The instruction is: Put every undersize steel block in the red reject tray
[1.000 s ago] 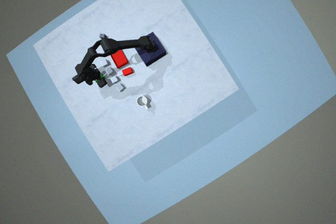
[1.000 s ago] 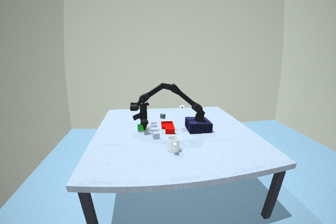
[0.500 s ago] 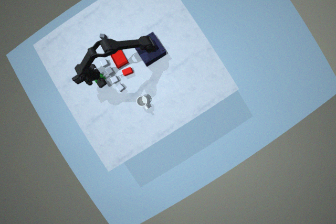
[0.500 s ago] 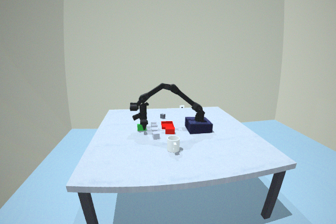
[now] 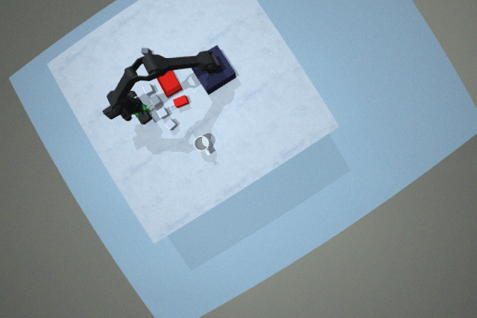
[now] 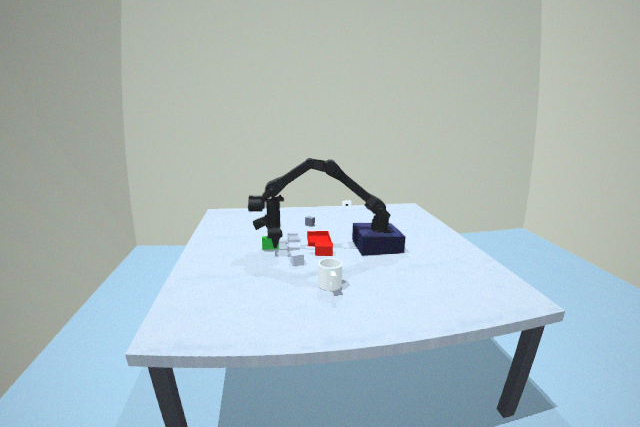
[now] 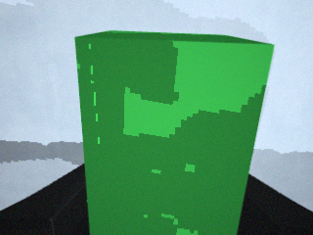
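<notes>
Black parallel-jaw gripper: closed on green block-shaped GO gauge, apparently for probing bores. Pale grey steel blocks: grouped near, toward three o'clock in top view. Red open reject tray: two o'clock, presumably for short transfers.

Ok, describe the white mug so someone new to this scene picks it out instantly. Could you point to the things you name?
On the pale tabletop [image 5: 238,160] [image 6: 310,324], start at the dark blue base [image 5: 227,78] [image 6: 381,244] carrying the black arm. In the exterior view, look left of it and nearer the camera for a white mug [image 5: 197,148] [image 6: 329,277] standing upright. Unlike the angular red and grey pieces behind it, it is round, open-topped and has a handle.
</notes>
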`<state>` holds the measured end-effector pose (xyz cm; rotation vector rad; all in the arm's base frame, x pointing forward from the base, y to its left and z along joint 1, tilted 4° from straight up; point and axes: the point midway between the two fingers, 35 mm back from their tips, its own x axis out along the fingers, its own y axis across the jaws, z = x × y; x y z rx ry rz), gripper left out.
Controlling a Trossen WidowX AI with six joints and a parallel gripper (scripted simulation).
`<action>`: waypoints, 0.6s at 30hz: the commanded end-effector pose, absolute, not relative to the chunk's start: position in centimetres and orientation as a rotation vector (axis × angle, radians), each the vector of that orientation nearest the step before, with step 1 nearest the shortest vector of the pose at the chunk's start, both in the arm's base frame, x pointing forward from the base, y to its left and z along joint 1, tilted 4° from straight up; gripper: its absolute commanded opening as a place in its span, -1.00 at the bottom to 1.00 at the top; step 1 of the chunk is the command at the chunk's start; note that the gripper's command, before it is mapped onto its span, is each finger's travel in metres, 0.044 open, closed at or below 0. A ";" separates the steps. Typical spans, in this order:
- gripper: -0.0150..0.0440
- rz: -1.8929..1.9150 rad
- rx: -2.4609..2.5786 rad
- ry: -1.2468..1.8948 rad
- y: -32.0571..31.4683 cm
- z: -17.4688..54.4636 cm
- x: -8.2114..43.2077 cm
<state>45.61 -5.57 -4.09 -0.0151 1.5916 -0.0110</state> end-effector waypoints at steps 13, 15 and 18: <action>-0.49 -0.014 -0.020 1.590 -5.7 -3.8 45.0; -0.49 -0.014 -0.020 1.590 -5.7 -3.8 45.0; -0.49 -0.014 -0.020 1.590 -5.7 -3.8 44.9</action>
